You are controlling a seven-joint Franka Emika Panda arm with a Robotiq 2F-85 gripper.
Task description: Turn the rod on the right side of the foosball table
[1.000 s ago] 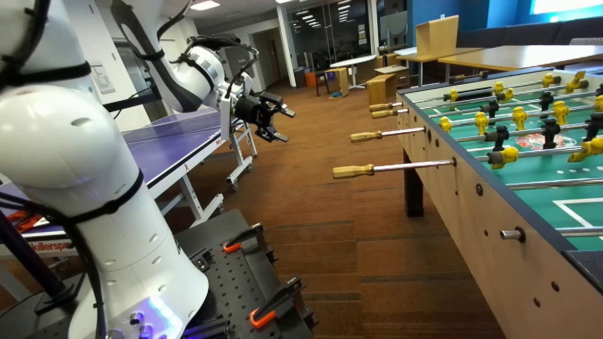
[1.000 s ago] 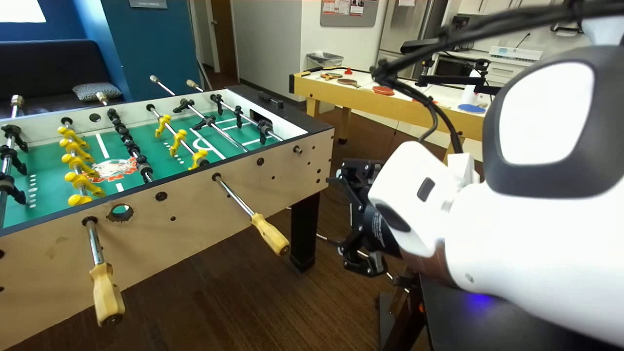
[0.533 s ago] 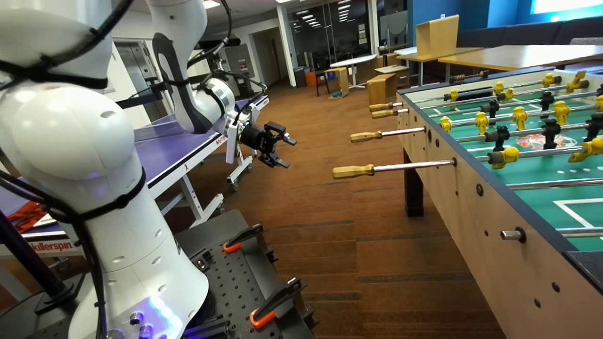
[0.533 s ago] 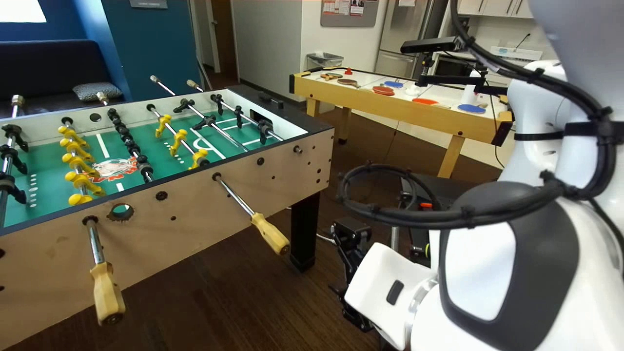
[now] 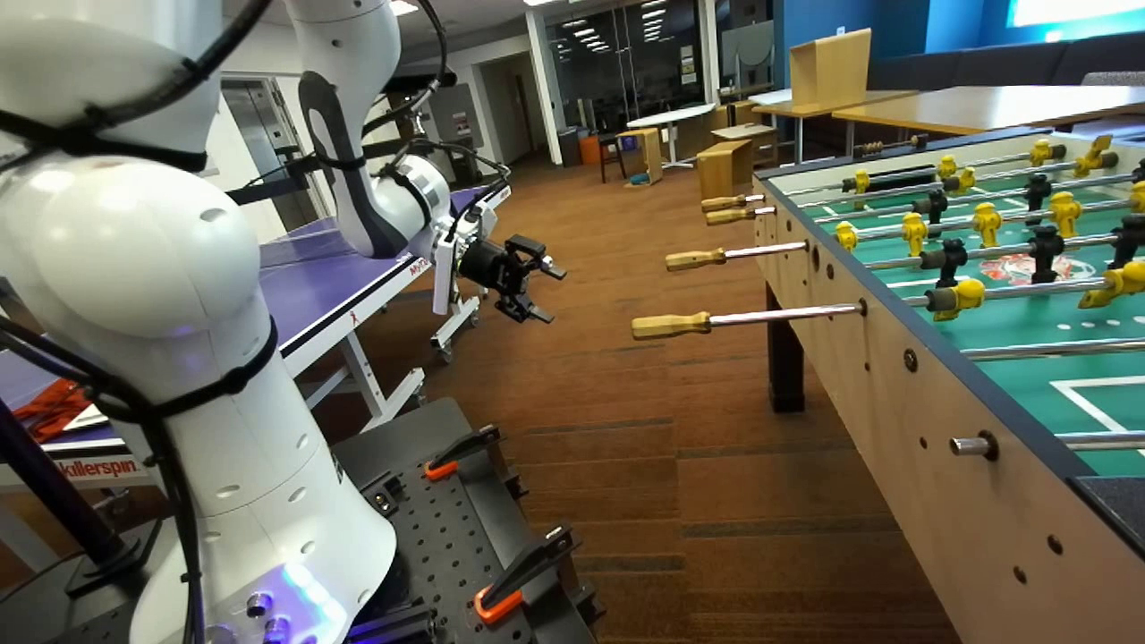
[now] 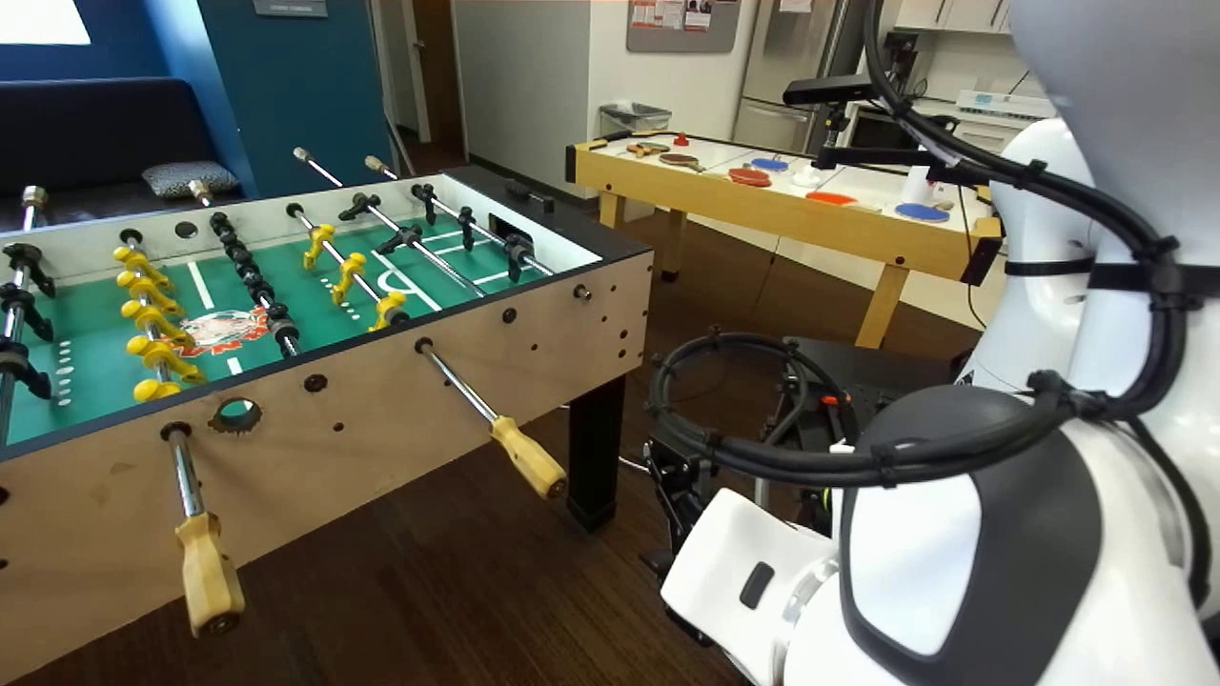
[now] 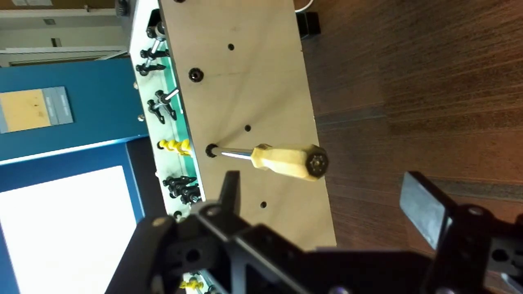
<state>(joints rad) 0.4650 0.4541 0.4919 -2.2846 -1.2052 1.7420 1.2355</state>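
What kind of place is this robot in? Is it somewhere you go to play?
Most likely a game room or break lounge, perhaps at an office. There is a foosball table, a purple ping-pong table and, in the background, a refrigerator.

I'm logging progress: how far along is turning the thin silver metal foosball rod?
Done: the black two-fingered pincer stands open, with the long tan wooden handle ahead of it in the wrist view. In hand: the approach, apparently unfinished, as the two stand apart. Left: gripping the handle and turning the rod.
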